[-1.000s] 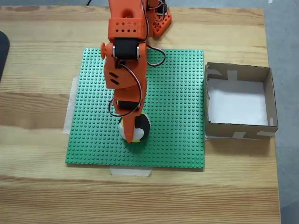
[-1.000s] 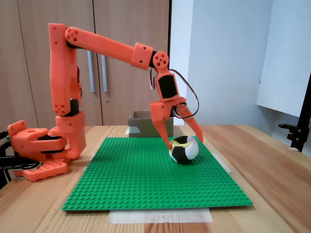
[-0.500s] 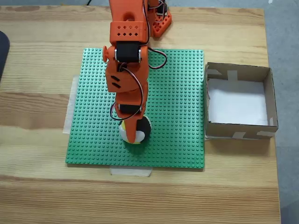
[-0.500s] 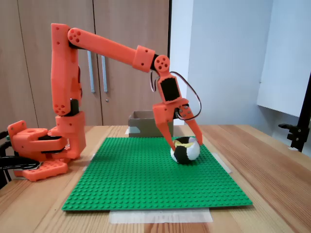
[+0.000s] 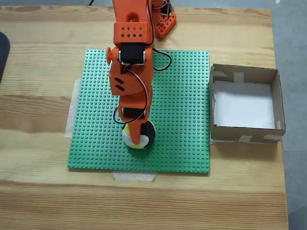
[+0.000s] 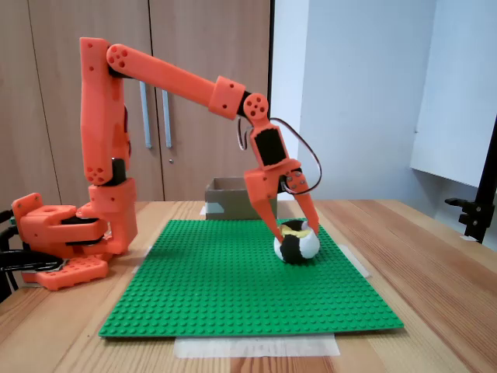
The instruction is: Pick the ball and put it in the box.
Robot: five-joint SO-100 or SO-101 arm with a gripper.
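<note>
The ball (image 5: 149, 131) (image 6: 297, 246), patched in yellow, black and white, rests on the green studded baseplate (image 5: 182, 96) (image 6: 217, 287) near its front edge. My orange gripper (image 5: 137, 137) (image 6: 297, 232) comes down on it from above. Its two fingers press against the ball's upper sides, closing on it. In the top-down fixed view the gripper covers the ball's middle. The box (image 5: 244, 134) (image 6: 225, 198), shallow brown cardboard with a white bottom, stands right of the plate in the top-down fixed view. In the side-on fixed view it stands behind the arm.
The arm's orange base (image 6: 62, 241) is bolted at the table's far end (image 5: 163, 21). Pale tape strips (image 5: 134, 176) hold the plate to the wooden table (image 5: 38, 191). A dark object (image 5: 2, 52) pokes in at the left edge.
The gripper has dropped a little lower over the ball and its fingers have drawn closer together around it. The ball stays on the plate.
</note>
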